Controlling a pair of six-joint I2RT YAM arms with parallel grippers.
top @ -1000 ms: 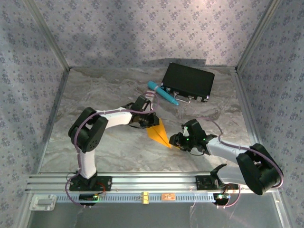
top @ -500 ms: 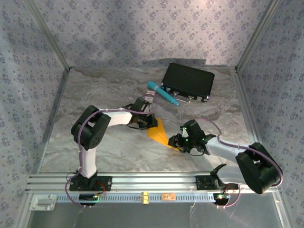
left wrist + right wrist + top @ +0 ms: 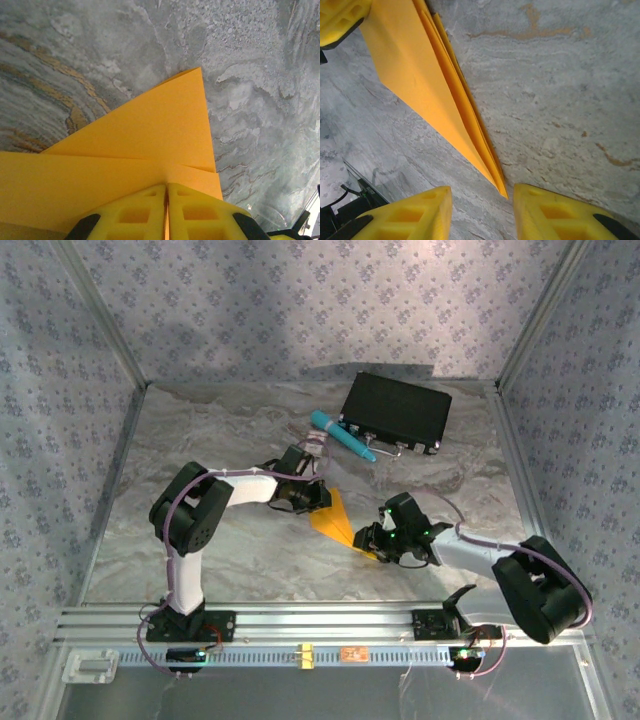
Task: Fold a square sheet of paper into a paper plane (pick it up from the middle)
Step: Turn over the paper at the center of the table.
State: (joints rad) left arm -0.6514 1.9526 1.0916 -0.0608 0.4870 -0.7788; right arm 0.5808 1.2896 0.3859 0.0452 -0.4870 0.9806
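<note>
**Folded orange dart pinched at one end, straddled at the other**

One grey marbled table [image 3: 200,440] carries everything, walled on three sides by patterned panels. Two arms work over it: the left arm [image 3: 190,515] reaches in from 7 o'clock and the right arm [image 3: 500,565] from 4 o'clock.

One black case [image 3: 395,412] lies flat at 1 o'clock from the table's middle, well apart from the paper.

One paper plane [image 3: 338,520] lies just off the middle of the table, toward 5 o'clock. It is orange-yellow and folded into a narrow wedge, with its broad end at 11 o'clock and its sharp tip at 5 o'clock. In the right wrist view the paper plane [image 3: 420,75] shows several stacked layers along one long edge, tapering to a fine point on the marble. In the left wrist view the paper plane [image 3: 150,130] shows a flat triangular flap lying over a wider layer.

One teal pen [image 3: 342,436] rests at 12 o'clock from the plane, its far end just beside the case.

The left gripper [image 3: 312,498] sits at the plane's broad end. Its yellow fingers [image 3: 125,215] are pressed together with the paper's edge pinched between them. The right gripper [image 3: 368,538] stands spread at the tip. In its own view the point lies between the two fingers [image 3: 405,215] and touches neither.
</note>
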